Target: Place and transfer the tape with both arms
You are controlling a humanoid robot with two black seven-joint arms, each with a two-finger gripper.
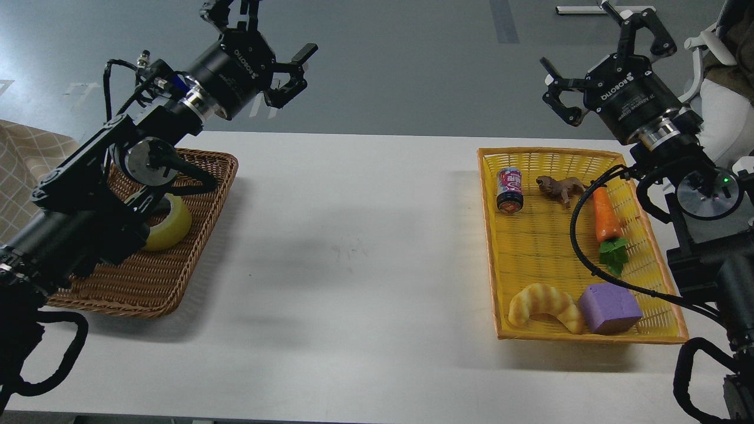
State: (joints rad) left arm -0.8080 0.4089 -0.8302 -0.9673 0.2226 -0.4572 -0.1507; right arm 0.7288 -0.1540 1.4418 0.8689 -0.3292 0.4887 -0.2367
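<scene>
The yellow tape roll (172, 227) lies in the brown wicker basket (177, 271) at the table's left, mostly hidden behind my left arm. My left gripper (268, 41) is open and empty, raised high beyond the table's far edge, up and right of the basket. My right gripper (595, 56) is open and empty, raised above the far edge of the yellow basket (489, 235) at the right.
The yellow basket holds a small can (509, 188), a toy animal (559, 188), a carrot (605, 219), a croissant toy (543, 305) and a purple block (609, 307). A person in white sits at the far right (727, 106).
</scene>
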